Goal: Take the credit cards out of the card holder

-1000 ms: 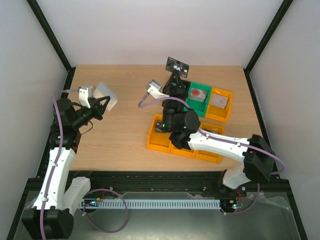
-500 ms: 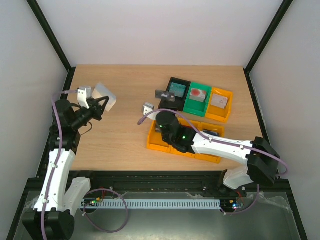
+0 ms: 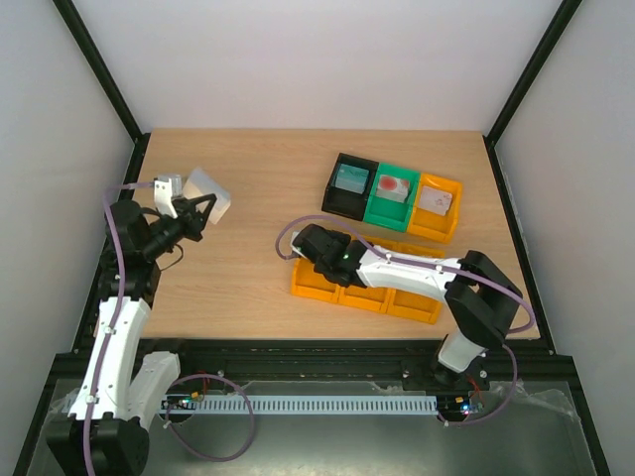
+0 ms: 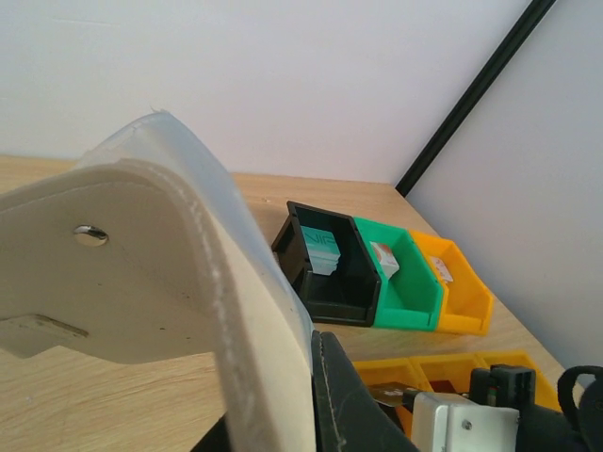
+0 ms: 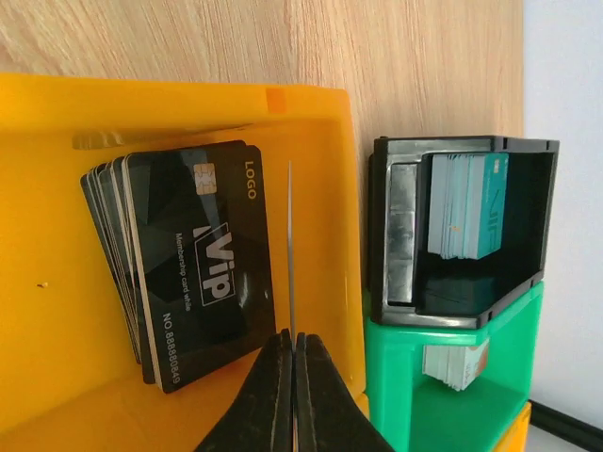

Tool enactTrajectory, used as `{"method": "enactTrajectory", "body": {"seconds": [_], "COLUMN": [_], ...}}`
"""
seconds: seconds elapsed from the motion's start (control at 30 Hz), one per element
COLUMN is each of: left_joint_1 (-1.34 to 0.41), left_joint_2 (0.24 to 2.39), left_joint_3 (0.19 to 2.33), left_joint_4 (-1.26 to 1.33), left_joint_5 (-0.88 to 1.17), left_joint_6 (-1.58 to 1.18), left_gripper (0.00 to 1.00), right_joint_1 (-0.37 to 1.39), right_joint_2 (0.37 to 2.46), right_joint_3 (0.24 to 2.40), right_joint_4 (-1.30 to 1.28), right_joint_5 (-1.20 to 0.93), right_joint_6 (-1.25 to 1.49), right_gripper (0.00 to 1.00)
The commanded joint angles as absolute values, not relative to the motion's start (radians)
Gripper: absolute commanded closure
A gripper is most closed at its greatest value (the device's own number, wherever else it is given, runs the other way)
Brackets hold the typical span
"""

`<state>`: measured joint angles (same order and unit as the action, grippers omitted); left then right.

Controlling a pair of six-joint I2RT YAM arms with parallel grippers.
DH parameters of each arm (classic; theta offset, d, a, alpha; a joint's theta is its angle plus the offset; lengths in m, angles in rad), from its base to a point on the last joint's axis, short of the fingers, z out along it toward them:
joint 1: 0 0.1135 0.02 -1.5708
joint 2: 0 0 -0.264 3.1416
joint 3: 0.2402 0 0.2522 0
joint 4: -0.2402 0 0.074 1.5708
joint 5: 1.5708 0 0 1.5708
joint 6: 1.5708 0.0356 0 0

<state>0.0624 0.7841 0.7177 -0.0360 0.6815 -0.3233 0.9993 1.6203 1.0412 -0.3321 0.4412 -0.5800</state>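
Moved: the right gripper (image 5: 294, 344) has swung down from above the black bin (image 3: 349, 185) to the yellow bin (image 5: 57, 113).
Credit card (image 5: 290, 235): pinched edge-on in that gripper, beside the black cards (image 5: 188, 264).
Card holder (image 3: 208, 188): clamped aloft by the left gripper (image 3: 194, 212), at the table's left.
Risk: let go on its edge, the card could lean on the bin wall or tip out.

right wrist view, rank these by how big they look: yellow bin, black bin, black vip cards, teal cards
1. yellow bin
2. black bin and black vip cards: look about alike, so not ranked
3. teal cards
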Motion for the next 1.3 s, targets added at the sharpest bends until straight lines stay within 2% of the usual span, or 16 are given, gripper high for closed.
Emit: {"method": "enactTrajectory", "body": {"seconds": [0.0,0.3,0.47,0.93,1.27], "left_joint_1": [0.072,0.079,0.080,0.081,0.083], "left_joint_2": [0.765,0.760,0.764,0.773,0.776], "left_joint_3": [0.709,0.710,0.705,0.714,0.713], "left_joint_4": [0.005,-0.002,0.000,0.003,0.007], "left_joint_5": [0.698,0.698,0.698,0.702,0.704], "left_joint_6": [-0.331,-0.322,-0.323,-0.324,-0.325], "left_gripper": [0.98,0.98,0.98,0.98,0.98], "right_joint_1": [0.990,0.979,0.979,0.975,0.975], "right_joint_2": [1.642,1.708,1.698,1.763,1.707], "right_joint_3": [1.097,1.157,1.105,1.080,1.087], "right_joint_4": [-0.331,-0.386,-0.376,-0.298,-0.343], "right_joint_5": [0.422,0.423,0.488,0.478,0.479], "right_joint_6": [-0.530,-0.529,-0.560,-0.616,-0.630], "right_gripper": [0.98,0.98,0.99,0.98,0.49]}}
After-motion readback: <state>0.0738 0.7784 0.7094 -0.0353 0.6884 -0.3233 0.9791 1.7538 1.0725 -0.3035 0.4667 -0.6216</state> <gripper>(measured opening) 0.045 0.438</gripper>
